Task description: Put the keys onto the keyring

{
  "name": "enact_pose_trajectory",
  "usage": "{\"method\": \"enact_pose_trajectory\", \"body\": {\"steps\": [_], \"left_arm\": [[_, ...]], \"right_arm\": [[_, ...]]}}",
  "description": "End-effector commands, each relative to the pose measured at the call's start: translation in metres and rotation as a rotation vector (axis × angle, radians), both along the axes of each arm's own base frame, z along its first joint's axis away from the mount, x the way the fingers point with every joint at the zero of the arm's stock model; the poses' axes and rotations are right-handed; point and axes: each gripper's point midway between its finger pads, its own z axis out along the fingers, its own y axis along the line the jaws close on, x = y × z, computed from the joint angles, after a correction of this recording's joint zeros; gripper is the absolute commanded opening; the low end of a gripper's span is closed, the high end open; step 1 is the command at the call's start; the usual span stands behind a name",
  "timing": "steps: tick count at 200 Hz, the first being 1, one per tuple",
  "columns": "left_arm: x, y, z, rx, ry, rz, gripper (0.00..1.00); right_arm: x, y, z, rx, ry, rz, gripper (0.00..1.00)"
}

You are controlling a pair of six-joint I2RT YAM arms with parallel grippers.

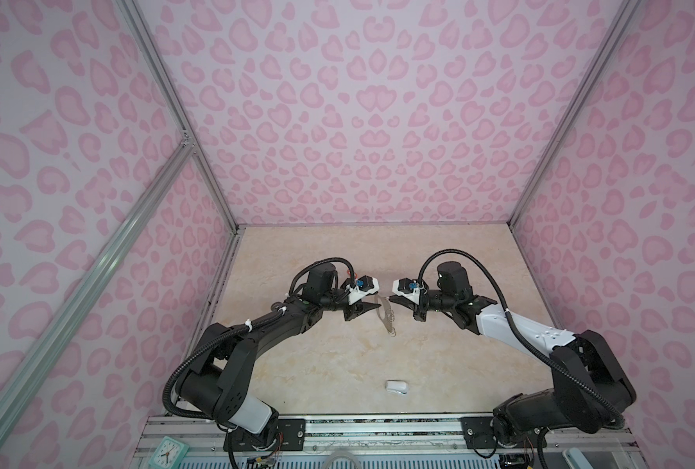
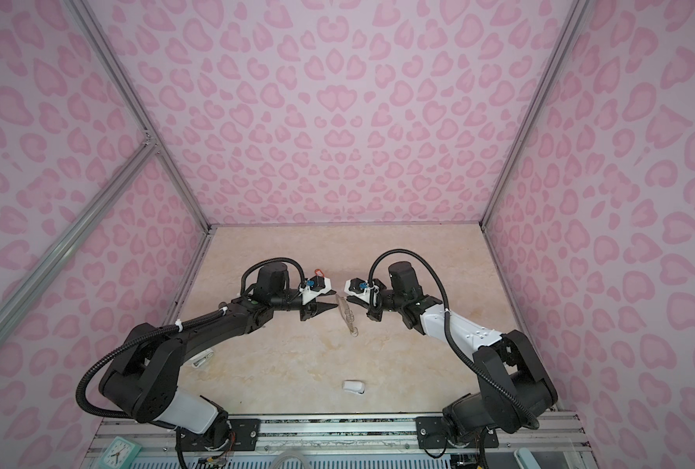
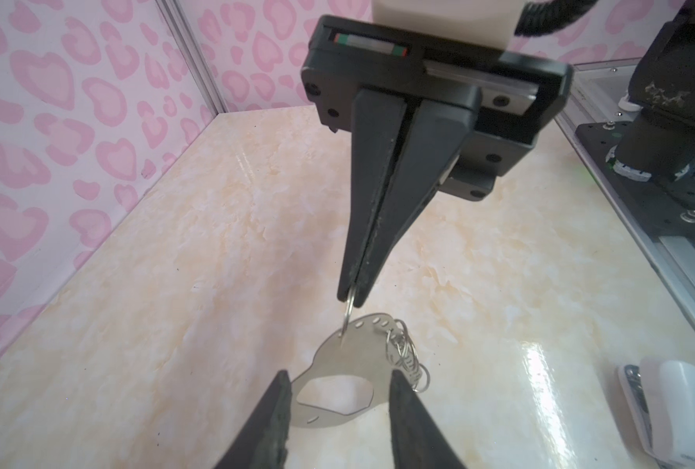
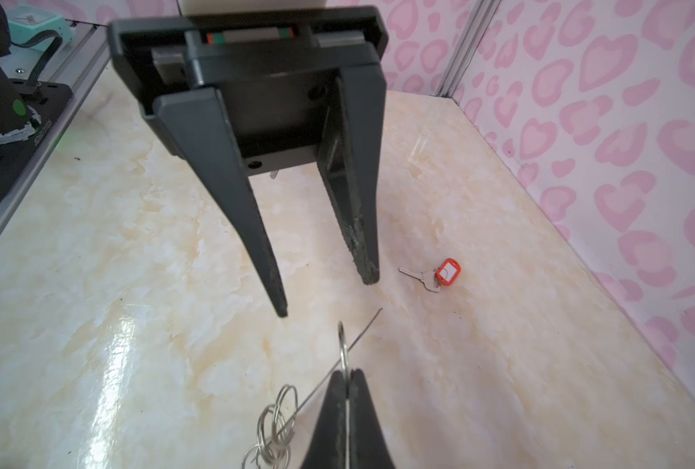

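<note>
I work in a lab test booth: aluminium frame rails (image 1: 167, 93) hold pink patterned wall panels (image 1: 358, 122) around a marble-look tabletop (image 1: 337, 365), with a slotted mounting rail (image 1: 378, 424) along its front.

The left gripper (image 1: 372, 308) and the right gripper (image 1: 390, 299) meet tip to tip above the middle of the table (image 1: 317, 251). The keyring (image 1: 383, 312) is between them, so nothing can pass there. Behind the left gripper lies 1 key (image 4: 435, 277); the rest of the back is free up to the wall (image 1: 378, 122). In front, only 1 white object (image 1: 397, 386) lies near the edge, with room on both sides.
</note>
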Motion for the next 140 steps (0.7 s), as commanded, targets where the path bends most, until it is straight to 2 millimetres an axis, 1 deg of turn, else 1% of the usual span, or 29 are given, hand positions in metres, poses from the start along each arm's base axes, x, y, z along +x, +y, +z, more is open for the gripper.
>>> {"method": "enact_pose_trajectory", "body": {"steps": [1,25,29,40,82,110,140], "left_arm": [[-0.006,-0.002,0.011,-0.059,0.004,-0.021,0.38],[-0.005,-0.002,0.01,-0.071,0.007,-0.013,0.38],[-0.004,-0.002,0.011,-0.074,0.008,-0.012,0.32],[-0.004,-0.003,0.013,-0.081,0.008,-0.009,0.29],[-0.003,-0.005,0.016,-0.096,0.002,-0.017,0.27],[-0.001,-0.01,0.012,-0.098,0.01,-0.02,0.24],[-0.001,-0.015,0.016,-0.109,0.003,-0.027,0.22]], "right_arm": [[0.001,0.006,0.018,0.089,-0.029,0.009,0.0],[-0.001,0.008,0.024,0.134,-0.026,0.01,0.0],[-0.002,0.008,0.024,0.139,-0.025,0.011,0.0],[-0.003,0.009,0.025,0.149,-0.02,0.013,0.0],[-0.006,0.008,0.023,0.156,-0.009,0.016,0.0],[-0.006,0.008,0.021,0.147,-0.016,0.014,0.0],[-0.006,0.009,0.018,0.139,-0.006,0.02,0.0]]}}
